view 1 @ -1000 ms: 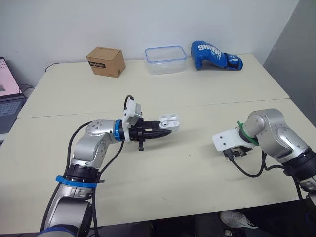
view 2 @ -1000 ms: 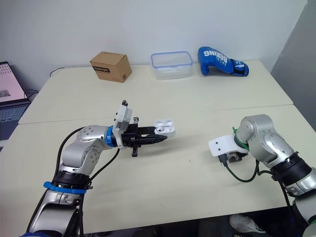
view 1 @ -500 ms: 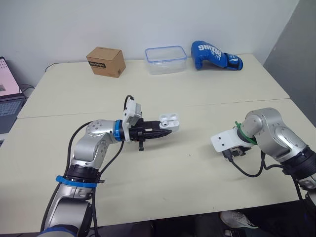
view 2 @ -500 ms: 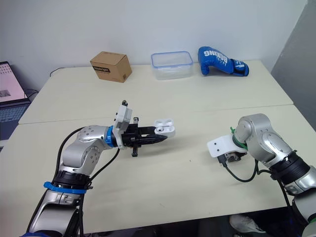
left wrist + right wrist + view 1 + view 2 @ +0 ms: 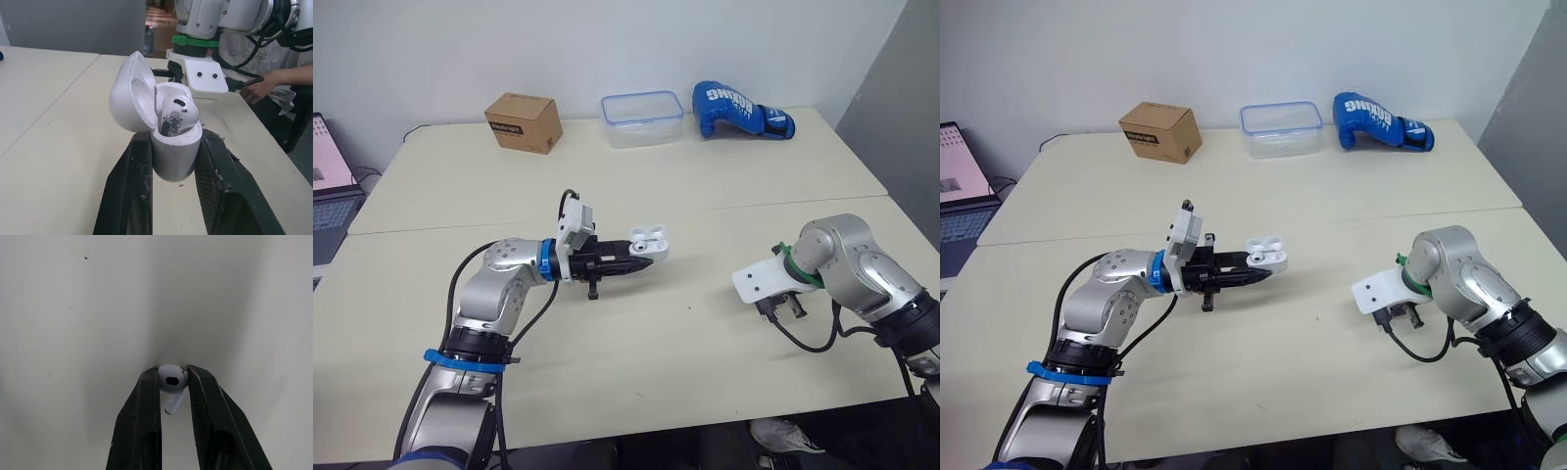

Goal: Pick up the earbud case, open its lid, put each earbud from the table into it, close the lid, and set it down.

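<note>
The glossy white earbud case [image 5: 172, 147], lid open with one white earbud [image 5: 177, 113] seated inside, is clamped in your left pincer [image 5: 175, 143] above the pale worktop [image 5: 54, 122]. Your right pincer [image 5: 172, 374] grips the second white earbud [image 5: 171, 382] down at the worktop.

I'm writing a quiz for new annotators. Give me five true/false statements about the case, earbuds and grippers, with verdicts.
1. The left gripper holds the case. True.
2. The case's lid is shut. False: it stands open.
3. The case is empty. False: one earbud sits in it.
4. The right gripper is shut on the other earbud. True.
5. The glove lies beside the case. False: it lies at the table's far edge, near the container.
</note>
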You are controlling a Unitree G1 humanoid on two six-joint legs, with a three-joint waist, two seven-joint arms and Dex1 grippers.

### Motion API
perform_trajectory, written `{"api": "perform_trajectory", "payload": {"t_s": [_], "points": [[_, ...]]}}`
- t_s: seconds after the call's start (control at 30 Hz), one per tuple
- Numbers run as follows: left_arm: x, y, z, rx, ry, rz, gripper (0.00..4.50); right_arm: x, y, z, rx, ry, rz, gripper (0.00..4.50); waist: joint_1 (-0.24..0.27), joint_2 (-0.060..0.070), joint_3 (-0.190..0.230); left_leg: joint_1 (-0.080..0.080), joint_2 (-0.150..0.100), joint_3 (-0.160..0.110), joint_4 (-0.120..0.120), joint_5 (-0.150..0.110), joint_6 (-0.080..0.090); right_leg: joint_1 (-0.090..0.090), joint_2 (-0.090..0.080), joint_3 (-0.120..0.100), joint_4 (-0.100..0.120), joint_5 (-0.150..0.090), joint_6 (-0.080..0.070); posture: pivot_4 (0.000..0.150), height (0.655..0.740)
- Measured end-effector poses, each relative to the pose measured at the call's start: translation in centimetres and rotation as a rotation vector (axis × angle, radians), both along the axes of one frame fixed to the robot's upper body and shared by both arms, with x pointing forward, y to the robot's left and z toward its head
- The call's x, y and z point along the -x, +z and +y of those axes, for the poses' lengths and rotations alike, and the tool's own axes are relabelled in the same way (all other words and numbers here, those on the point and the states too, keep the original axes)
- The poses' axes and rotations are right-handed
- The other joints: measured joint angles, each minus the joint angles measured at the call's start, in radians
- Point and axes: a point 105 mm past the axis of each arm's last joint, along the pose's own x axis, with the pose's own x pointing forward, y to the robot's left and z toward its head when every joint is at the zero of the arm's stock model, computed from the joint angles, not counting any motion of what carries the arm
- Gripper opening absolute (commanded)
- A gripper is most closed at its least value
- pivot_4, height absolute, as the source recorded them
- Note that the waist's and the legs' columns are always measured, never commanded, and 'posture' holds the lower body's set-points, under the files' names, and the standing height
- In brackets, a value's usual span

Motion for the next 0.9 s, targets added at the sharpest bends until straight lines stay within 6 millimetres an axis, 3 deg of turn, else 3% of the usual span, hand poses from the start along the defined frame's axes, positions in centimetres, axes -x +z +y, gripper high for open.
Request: {"api": "perform_trajectory", "payload": {"t_s": [0.33,0.47,0.6,0.9], "points": [[0.1,0.0,-0.4,0.006,-0.009,-0.013,0.79,0.0,0.1,-0.2,-0.002,-0.021,-0.002,0.41,0.000,0.000,0.000,0.000,0.000,0.000,0.000,0.000,0.000,0.000,0.000,0.000,0.000,0.000,0.000,0.150,0.7307],[-0.3,-0.3,-0.4,0.018,0.006,-0.013,0.79,0.1,0.9,-0.2,-0.084,-0.105,-0.023,0.41,0.002,0.000,0.000,0.000,0.000,0.000,0.000,0.000,0.000,0.000,0.000,0.000,0.000,0.000,0.000,0.150,0.7307],[-0.6,-0.6,-0.4,0.024,0.020,-0.007,0.79,0.2,2.6,-0.1,-0.276,-0.223,-0.075,0.41,0.003,0.000,0.000,-0.001,0.000,-0.001,0.000,0.000,0.000,0.000,0.000,0.000,0.000,0.000,0.000,0.150,0.7307],[-0.7,-1.0,-0.6,0.026,-0.002,0.000,0.79,1.7,2.9,4.0,-0.797,-0.482,-0.046,0.41,0.003,0.000,0.000,-0.001,0.000,-0.001,0.000,0.000,0.000,0.000,0.000,0.000,0.001,0.000,0.000,0.150,0.7307]]}}
